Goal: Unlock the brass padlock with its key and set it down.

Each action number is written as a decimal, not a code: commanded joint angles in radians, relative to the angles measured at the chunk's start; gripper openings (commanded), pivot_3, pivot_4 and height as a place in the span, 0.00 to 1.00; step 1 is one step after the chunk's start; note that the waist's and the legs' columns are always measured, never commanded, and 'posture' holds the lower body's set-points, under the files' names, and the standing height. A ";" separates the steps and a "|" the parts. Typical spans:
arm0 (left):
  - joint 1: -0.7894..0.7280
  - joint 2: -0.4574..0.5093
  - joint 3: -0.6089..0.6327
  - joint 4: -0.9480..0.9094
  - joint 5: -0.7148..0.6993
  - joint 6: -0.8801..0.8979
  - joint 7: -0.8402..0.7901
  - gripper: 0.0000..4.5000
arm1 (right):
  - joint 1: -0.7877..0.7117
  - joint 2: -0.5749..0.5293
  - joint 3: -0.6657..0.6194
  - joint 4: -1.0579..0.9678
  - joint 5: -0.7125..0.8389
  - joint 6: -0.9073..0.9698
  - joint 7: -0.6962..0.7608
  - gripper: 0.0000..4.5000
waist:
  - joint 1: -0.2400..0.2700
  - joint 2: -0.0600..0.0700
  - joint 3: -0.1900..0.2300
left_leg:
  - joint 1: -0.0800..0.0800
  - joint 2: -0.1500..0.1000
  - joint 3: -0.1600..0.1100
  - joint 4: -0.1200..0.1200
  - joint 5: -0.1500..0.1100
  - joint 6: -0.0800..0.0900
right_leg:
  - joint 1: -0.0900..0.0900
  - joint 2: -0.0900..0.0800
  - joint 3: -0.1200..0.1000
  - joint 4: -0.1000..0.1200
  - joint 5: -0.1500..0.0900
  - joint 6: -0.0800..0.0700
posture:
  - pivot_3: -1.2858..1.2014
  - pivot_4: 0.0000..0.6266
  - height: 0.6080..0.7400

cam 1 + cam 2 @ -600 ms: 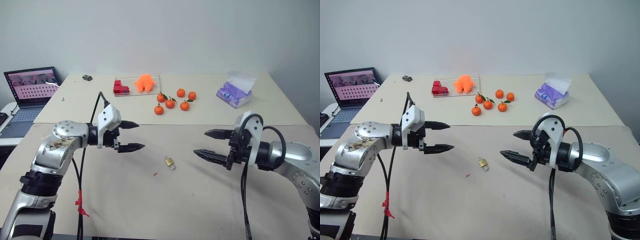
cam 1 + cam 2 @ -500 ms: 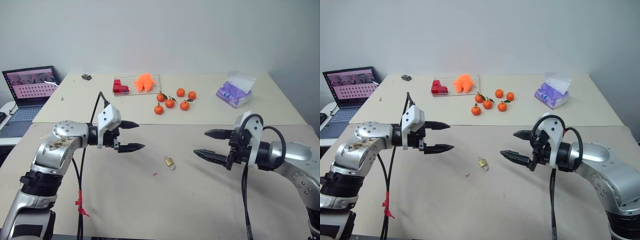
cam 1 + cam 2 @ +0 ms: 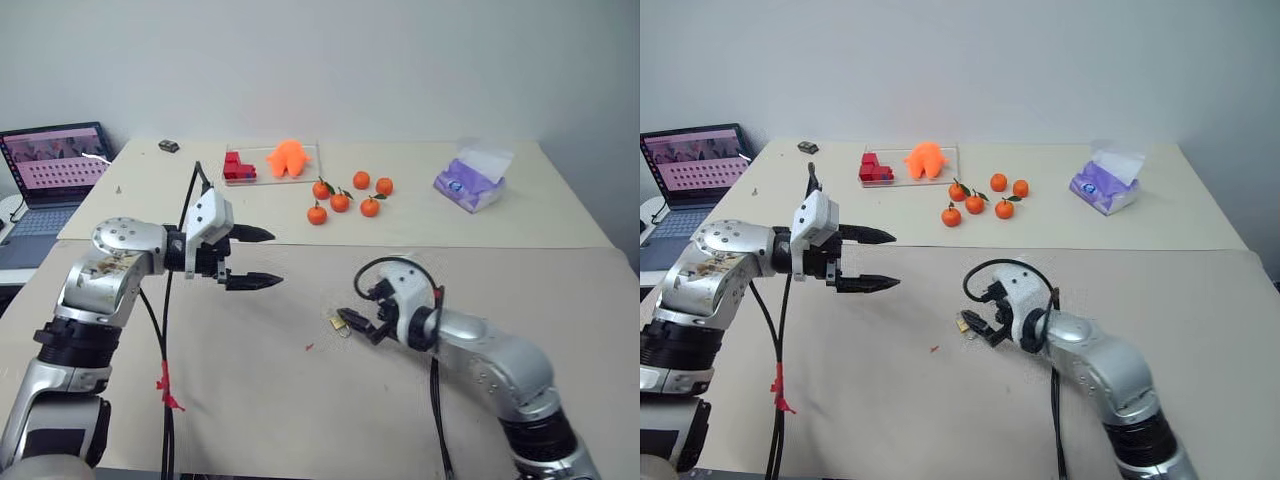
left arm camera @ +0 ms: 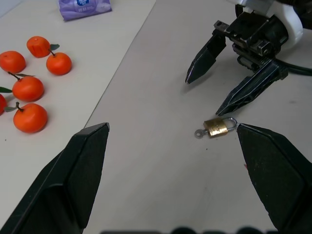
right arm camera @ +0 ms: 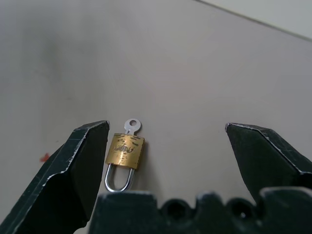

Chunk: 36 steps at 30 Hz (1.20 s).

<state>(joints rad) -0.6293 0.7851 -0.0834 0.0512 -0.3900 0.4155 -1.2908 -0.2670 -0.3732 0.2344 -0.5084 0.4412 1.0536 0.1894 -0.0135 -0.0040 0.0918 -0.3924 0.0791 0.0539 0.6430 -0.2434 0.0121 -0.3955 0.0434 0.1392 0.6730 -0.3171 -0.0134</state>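
While brass padlock [image 5: 125, 151] lies flat mid-table, key [image 5: 131, 126] in its base, right gripper [image 5: 165, 146] hangs over it, jaws wide, padlock beside one finger. Left gripper [image 3: 257, 258] waits wide, well apart. Risk: off-centre closing fingertip shoves lock sideways, missing grasp.
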 commanded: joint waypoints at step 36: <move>-0.044 -0.004 -0.001 0.037 0.053 -0.020 0.004 1.00 | -0.031 -0.133 0.161 -0.029 -0.211 -0.184 0.192 0.20 | -0.001 -0.001 0.000 | 0.003 -0.001 -0.003 0.002 -0.002 0.004 | 0.003 0.001 -0.002 0.000 -0.002 0.003 | 0.52 0.24 0.49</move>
<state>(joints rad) -0.6676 0.7822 -0.0895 0.0910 -0.3514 0.4167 -1.3031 -0.2674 -0.4827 0.3834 -0.5071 0.2611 0.9561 0.3329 -0.0142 -0.0048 0.0918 -0.3896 0.0781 0.0505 0.6451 -0.2455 0.0158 -0.3928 0.0447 0.1369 0.6731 -0.3191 -0.0101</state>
